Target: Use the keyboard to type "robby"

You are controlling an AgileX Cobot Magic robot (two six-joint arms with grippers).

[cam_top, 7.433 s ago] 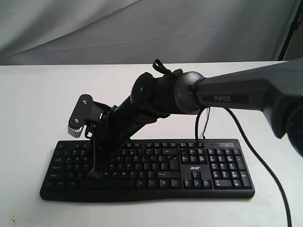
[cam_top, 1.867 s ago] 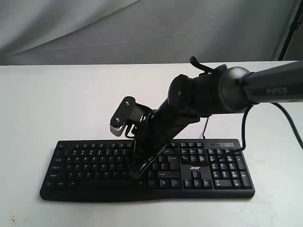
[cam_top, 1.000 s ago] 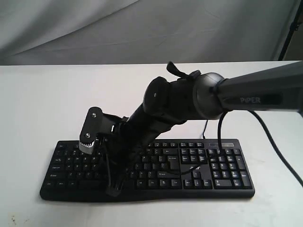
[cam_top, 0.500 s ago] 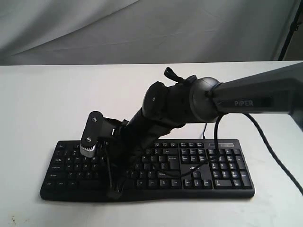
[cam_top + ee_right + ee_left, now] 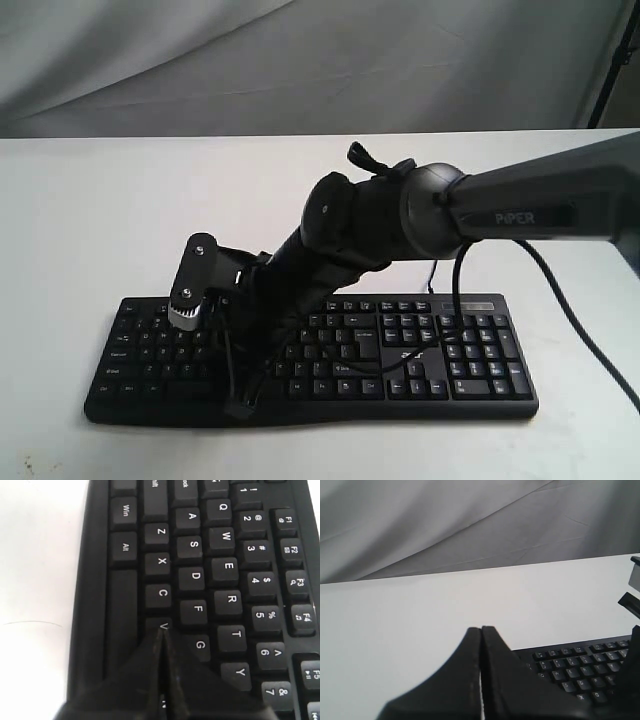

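The black keyboard (image 5: 460, 360) lies across the white table, acer logo right of its middle. My right arm reaches over it from the right. The right gripper (image 5: 240, 408) points down at the bottom letter row, left of the middle. In the right wrist view the right gripper (image 5: 161, 632) is shut, its joined tips at the edge of the V key (image 5: 163, 625) on the keyboard (image 5: 225, 570). The keys under the fingers are hidden. My left gripper (image 5: 481, 628) is shut on nothing, off the keyboard's (image 5: 580, 667) left end.
The white table (image 5: 90, 220) extends behind and left of the keyboard. A grey cloth (image 5: 300, 60) hangs at the back. A thin black cable (image 5: 430, 270) runs back from the keyboard. The arm's cable (image 5: 585, 345) loops over the table at right.
The right gripper went from the left letter keys to the keyboard's middle, then back left to the bottom row. Over the last half second it has stayed almost still.
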